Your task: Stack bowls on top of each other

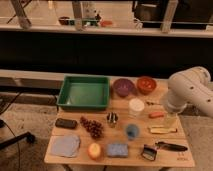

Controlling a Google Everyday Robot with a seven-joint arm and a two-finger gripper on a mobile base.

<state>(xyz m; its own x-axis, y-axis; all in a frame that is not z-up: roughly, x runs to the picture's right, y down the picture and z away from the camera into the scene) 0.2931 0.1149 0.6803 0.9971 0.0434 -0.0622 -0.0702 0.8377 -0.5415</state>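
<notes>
Hovering over the right side of the wooden table [167, 156], gripper [169, 119] hangs under the white arm [192, 90]; grip state: can't tell. Dull purple round bowl [123, 87] and orange-red round bowl [146, 84] sit just beside each other at the back, unstacked, probably staged for a short lift-over.

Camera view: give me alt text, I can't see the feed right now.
The purple bowl and the orange-red bowl sit side by side, unstacked, at the back of a cluttered wooden table, right of a green tray. The robot's white arm comes in from the right, its gripper hanging above the table's right side.
</notes>
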